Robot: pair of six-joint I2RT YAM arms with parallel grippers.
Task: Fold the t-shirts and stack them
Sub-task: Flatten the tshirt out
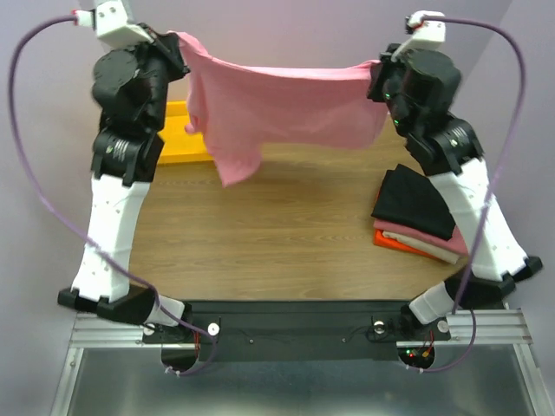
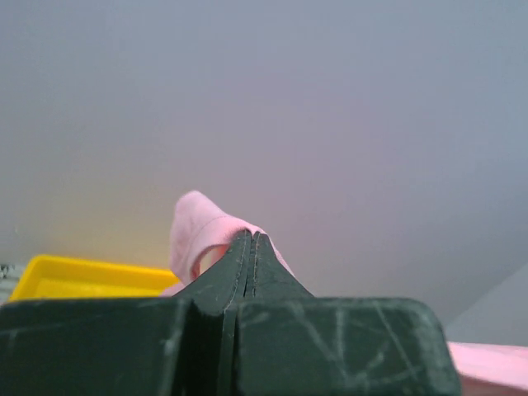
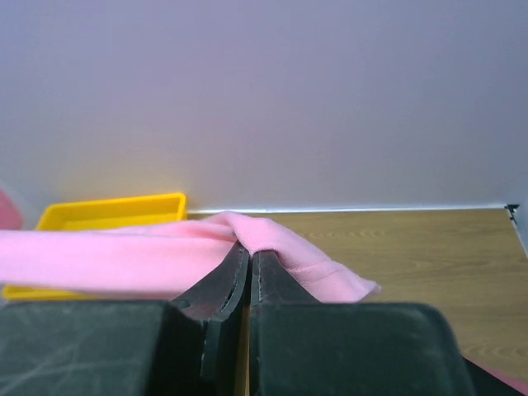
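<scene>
A large pink t-shirt (image 1: 277, 108) hangs stretched in the air between both arms, above the far half of the table, with a loose flap drooping at its lower left. My left gripper (image 1: 179, 42) is shut on its left corner; pink cloth (image 2: 198, 231) sticks out past the closed tips (image 2: 251, 239). My right gripper (image 1: 381, 66) is shut on the right corner, cloth (image 3: 165, 256) draped over its tips (image 3: 250, 252). A stack of folded t-shirts (image 1: 416, 212) lies at the right of the table, black on top, then pink, beige and orange-red.
A yellow plastic tray (image 1: 178, 139) stands at the table's far left, partly behind the left arm and the hanging shirt; it also shows in the wrist views (image 2: 74, 276) (image 3: 107, 210). Bare wooden tabletop (image 1: 277, 234) lies below the shirt.
</scene>
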